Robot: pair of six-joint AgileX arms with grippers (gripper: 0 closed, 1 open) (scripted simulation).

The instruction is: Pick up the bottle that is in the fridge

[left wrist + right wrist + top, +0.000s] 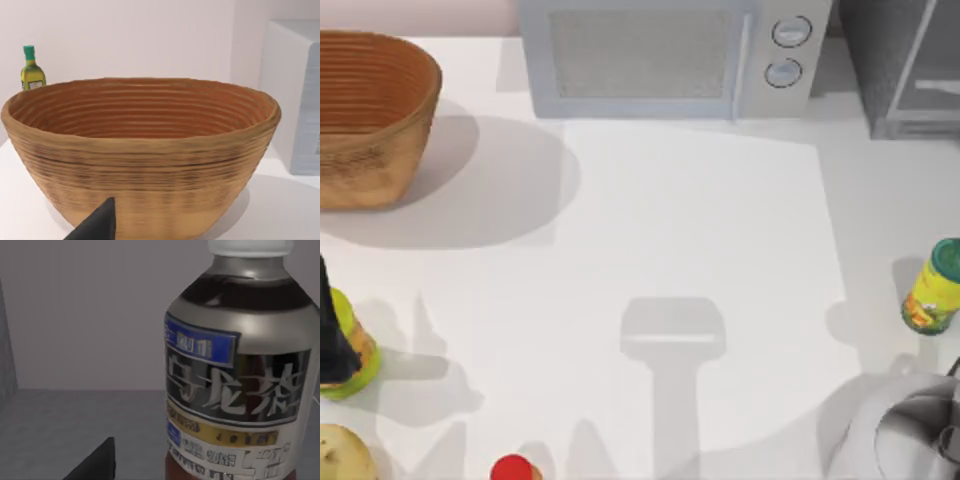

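Inside the fridge, on its grey shelf floor, the bottle stands upright, close ahead of the right gripper per the right wrist view: white cap, dark shoulders, printed label. Step looks like final approach, grasp not made. Next move likely needs the jaws centred on the body, then closing. Right jaws: one dark fingertip visible, apart from the bottle; opening cannot be told. Left gripper parked at the bench's near left, facing the wicker basket; its jaws cannot be told either.

Probably kitchen: microwave, fridge.
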